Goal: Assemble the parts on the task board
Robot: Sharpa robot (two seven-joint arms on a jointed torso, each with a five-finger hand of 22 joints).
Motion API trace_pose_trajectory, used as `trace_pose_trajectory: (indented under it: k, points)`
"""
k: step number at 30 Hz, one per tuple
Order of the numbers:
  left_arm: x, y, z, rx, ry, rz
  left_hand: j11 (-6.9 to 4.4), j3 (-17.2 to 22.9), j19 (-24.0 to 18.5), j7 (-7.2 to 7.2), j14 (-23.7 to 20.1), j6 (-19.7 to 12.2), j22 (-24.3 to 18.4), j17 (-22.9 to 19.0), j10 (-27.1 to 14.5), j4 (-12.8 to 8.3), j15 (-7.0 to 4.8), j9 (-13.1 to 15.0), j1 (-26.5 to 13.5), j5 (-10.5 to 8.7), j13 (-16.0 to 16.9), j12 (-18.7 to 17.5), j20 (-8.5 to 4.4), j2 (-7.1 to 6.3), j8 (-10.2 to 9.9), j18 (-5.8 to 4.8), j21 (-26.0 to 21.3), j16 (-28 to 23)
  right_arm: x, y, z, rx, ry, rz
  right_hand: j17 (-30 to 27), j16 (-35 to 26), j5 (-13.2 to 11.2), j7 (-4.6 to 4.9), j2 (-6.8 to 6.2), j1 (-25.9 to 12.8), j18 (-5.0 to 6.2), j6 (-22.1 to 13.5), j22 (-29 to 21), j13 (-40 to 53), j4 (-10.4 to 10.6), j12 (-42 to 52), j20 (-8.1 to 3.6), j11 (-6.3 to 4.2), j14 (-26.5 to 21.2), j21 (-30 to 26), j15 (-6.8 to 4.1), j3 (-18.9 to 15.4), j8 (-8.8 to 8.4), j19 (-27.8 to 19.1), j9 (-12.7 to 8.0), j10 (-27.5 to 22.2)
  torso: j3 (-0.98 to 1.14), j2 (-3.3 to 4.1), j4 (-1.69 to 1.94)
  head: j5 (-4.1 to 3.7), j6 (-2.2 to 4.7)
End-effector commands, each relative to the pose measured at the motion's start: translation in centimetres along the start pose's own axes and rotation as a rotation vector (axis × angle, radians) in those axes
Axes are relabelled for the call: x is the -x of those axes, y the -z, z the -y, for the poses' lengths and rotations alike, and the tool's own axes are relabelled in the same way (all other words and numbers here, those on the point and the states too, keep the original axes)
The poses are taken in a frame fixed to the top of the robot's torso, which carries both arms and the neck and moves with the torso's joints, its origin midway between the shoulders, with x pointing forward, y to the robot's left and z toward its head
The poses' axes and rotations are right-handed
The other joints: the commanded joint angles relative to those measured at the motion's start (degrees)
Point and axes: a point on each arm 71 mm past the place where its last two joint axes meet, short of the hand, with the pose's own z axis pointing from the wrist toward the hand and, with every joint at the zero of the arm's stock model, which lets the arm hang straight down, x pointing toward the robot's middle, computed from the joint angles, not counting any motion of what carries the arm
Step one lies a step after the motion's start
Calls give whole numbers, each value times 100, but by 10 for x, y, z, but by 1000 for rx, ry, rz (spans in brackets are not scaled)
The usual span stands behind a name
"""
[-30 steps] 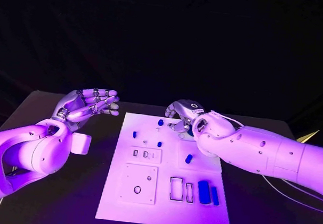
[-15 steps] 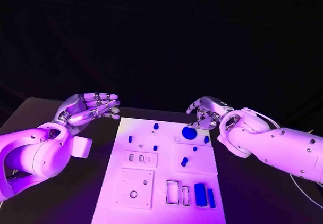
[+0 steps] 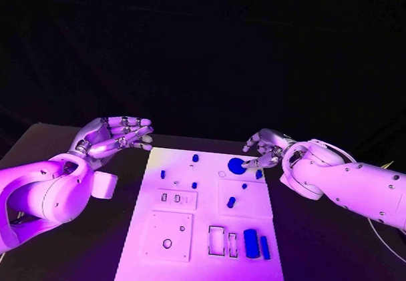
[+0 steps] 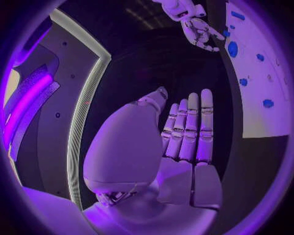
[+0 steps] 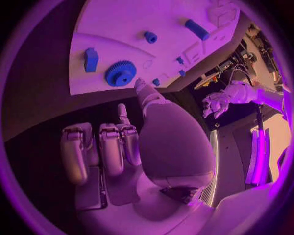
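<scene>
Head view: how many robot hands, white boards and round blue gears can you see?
hands: 2, the left hand and the right hand
task board: 1
gear: 1
total: 4

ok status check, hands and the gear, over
Left hand open, raised off the board's left edge. Right hand nearly shut, most fingers curled, holding nothing, beside the blue gear. Gear flat on the task board, far end. Nothing blocking.

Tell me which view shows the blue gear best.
The right wrist view: the blue gear sits close to the camera, teeth and hub visible, just beyond the right hand. The head view shows it as a small disc; the left wrist view, a distant blob.
</scene>
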Motion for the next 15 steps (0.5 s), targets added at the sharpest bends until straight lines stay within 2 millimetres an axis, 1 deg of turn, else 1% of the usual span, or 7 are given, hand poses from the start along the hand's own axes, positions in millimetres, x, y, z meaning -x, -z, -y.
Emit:
trace_pose_trajectory:
  k: [1,2,5,8,11,12,15]
  points:
    - [-3,-1,1,-8,3,-27,-5,6,-53,-15,-36,-30,9,5,-33,18,-8,10,-45,-30,5,4,-5,-18,30,101,20,39,-6,-1,2,-20,4,-33,1299,25,-7,19,4,36,-79,-36,1506,1504,54,11,45,44,548,20,36,-5,22,609,5,605,4,4,5,14,-3]
    - [-3,-1,1,-8,3,-27,-5,6,-53,-15,-36,-30,9,5,-33,18,-8,10,-45,-30,5,4,-5,-18,30,101,20,39,-7,-2,2,-23,5,-33,1299,25,-7,19,4,37,-79,-37,1506,1504,57,11,45,45,548,20,37,-6,22,609,5,605,4,8,7,12,-19]
    - [-3,-1,1,-8,4,-27,-5,4,-56,-16,-35,-34,12,10,-37,19,-8,10,-50,-30,5,3,-5,-22,28,101,25,44,-9,-4,3,-29,8,-32,1308,27,-6,21,8,41,-79,-40,1506,1504,63,11,46,46,549,20,38,-7,23,609,5,605,7,8,5,19,-20]
    - [-4,-1,1,-8,4,-28,-5,4,-56,-16,-35,-34,12,10,-37,19,-8,10,-50,-30,5,3,-5,-22,28,101,25,44,-13,-6,3,-33,9,-33,1310,28,-6,21,9,42,-79,-41,1506,1504,66,11,47,46,550,20,39,-7,22,609,5,605,0,6,9,23,-30]
    - [-3,0,1,-8,3,-27,-5,4,-56,-16,-35,-34,12,10,-37,19,-8,10,-50,-30,5,3,-5,-22,28,101,25,44,-16,-7,2,-32,9,-31,1322,32,-4,24,25,49,-79,-46,1506,1504,83,11,50,49,552,20,42,-4,24,609,5,605,2,7,-1,42,-45]
    - [-3,0,1,-8,3,-27,-5,4,-56,-16,-35,-34,12,10,-37,19,-8,10,-50,-30,5,3,-5,-22,28,101,25,44,-17,-8,1,-33,9,-30,1328,34,-3,25,33,54,-79,-47,1506,1504,89,11,51,50,553,20,43,0,25,609,5,605,5,10,-1,41,-52]
    - [-2,0,1,-8,3,-26,-5,4,-56,-16,-35,-34,12,10,-37,19,-8,10,-50,-30,5,3,-5,-22,28,101,25,44,-18,-10,2,-37,10,-24,1329,34,-2,26,50,64,-79,-47,1506,1504,101,11,53,52,553,20,45,10,27,609,6,605,4,10,6,41,-59]
